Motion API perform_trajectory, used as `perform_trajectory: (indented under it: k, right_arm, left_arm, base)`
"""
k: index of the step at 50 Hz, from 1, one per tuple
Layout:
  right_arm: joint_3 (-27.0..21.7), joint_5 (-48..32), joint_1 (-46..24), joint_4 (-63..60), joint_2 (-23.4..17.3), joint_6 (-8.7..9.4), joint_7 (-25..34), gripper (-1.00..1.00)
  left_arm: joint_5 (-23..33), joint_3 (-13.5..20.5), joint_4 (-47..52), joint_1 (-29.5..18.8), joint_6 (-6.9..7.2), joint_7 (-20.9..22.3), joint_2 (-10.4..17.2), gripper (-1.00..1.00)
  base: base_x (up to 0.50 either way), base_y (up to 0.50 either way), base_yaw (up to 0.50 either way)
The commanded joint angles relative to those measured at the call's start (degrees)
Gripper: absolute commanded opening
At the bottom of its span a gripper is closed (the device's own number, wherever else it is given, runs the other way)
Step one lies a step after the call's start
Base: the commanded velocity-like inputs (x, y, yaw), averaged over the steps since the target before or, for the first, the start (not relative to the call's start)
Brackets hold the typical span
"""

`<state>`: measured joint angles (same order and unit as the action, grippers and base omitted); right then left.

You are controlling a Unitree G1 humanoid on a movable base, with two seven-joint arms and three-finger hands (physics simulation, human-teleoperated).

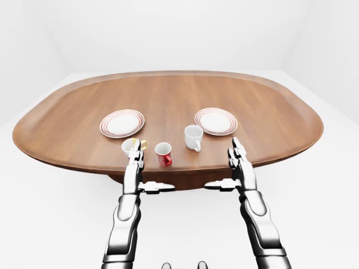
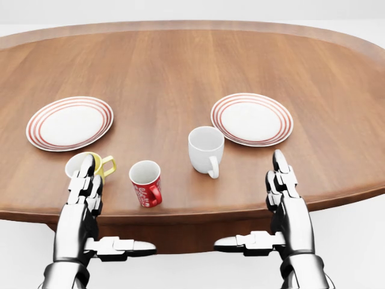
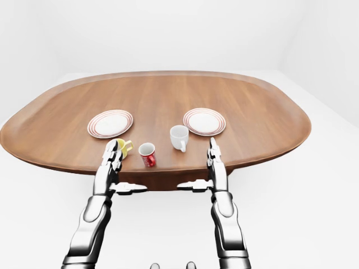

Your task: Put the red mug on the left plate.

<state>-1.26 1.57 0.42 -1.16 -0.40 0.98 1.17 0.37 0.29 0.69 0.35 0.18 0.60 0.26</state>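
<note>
The red mug [image 2: 146, 182] stands upright near the bottom edge of the wooden table [image 2: 180, 72], its handle turned toward me. Up and to its left lies the left plate [image 2: 70, 123], white with red rings and nothing on it. My left hand [image 2: 90, 198] is open, fingers stretched flat and thumb pointing right, just left of the red mug and partly covering a yellow mug [image 2: 99, 162]. On the other side, my right hand [image 2: 278, 192] hovers open at the table's edge, well right of the red mug. Neither hand touches it.
A white mug [image 2: 206, 149] stands to the right of the red one. A second red-ringed plate [image 2: 251, 118] lies at the right. The oval table [image 1: 168, 95] stretches far toward the top of the view, with white floor around it.
</note>
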Motion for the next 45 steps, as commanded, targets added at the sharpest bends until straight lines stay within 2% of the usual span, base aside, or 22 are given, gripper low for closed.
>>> perform_trajectory:
  k: [1,7,12,16,24,28,30,32,33,35,38,40,41,43,45]
  right_arm:
    - [-2.05,3.43,1.24,-3.11,-0.7,2.65,2.26,1.0]
    - [-1.96,2.99,2.14,-4.92,-0.7,3.2,2.18,1.0]
    - [-1.82,3.1,2.58,-6.73,-0.67,4.02,2.45,1.0]
    - [-1.8,2.78,2.34,-5.18,-0.58,3.48,2.47,1.0]
    - [-2.18,3.03,2.3,-5.62,-0.7,4.02,2.54,1.0]
    - [-2.62,4.06,4.12,-14.3,-0.81,4.02,2.24,1.0]
    - [-3.22,1.56,5.06,-22.13,-0.98,4.02,-1.0,1.0]
    - [-3.53,1.73,6.18,-28.33,-1.25,4.02,0.31,1.0]
    - [-3.66,2.49,7.35,-35.67,-2.08,4.02,2.43,1.0]
    - [-4.37,1.7,8.18,-42.68,-2.02,4.02,3.91,1.0]
    - [-5.53,0.45,8.28,-52.26,-1.88,4.02,5.85,1.0]
    - [-8.33,2.03,7.73,-58.09,-0.78,4.02,6.61,1.0]
    - [-9.85,2.58,7.99,-58.63,-1.65,4.02,4.71,1.0]
    - [-11.68,8.55,9.65,-58.81,-3.88,4.02,0.71,1.0]
    - [-12.41,17.81,13.81,-58.81,-10.15,4.02,-7.24,1.0]
  left_arm:
    - [1.22,0.02,1.76,0.89,0.48,0.8,0.22,1.0]
    - [0.81,0.31,4.14,1.82,1.24,0.84,0.17,1.0]
    - [0.62,0.39,5.45,2.4,1.35,0.65,0.11,1.0]
    - [0.71,0.3,4.8,2.12,1.25,0.56,0.11,1.0]
    - [0.76,0.14,6.0,2.57,1.78,0.64,0.11,1.0]
    - [1.03,-0.19,13.84,5.17,4.82,0.22,-0.07,1.0]
    - [2.05,-0.36,21.6,7.41,4.82,-0.74,-0.15,1.0]
    - [3.96,-0.43,28.43,8.85,4.82,-2.11,-0.27,1.0]
    - [5.11,-0.75,36.51,9.47,4.82,-1.92,0.0,1.0]
    - [4.38,-0.51,44.04,8.96,4.82,-1.34,-0.4,1.0]
    - [8.2,-2.2,51.94,8.07,4.82,-1.41,0.15,1.0]
    - [11.81,-3.81,56.21,7.63,4.82,-1.52,0.53,1.0]
    - [13.72,-4.85,58.47,8.2,4.82,-1.34,0.22,1.0]
    - [14.34,-5.16,59.25,9.94,4.82,0.51,-1.57,1.0]
    - [16.9,-5.43,59.3,13.19,4.82,2.18,-4.31,1.0]
  base:
    - [0.0,0.0,0.0]
    - [0.0,0.0,0.0]
    - [0.0,0.0,0.0]
    - [0.0,0.0,0.0]
    - [0.0,0.0,0.0]
    - [0.0,0.0,0.0]
    - [0.0,0.0,0.0]
    - [0.0,0.0,0.0]
    - [0.0,0.0,0.0]
    - [0.0,0.0,0.0]
    - [0.0,0.0,0.0]
    - [0.0,0.0,0.0]
    - [0.0,0.0,0.0]
    - [0.0,0.0,0.0]
    - [0.0,0.0,0.0]
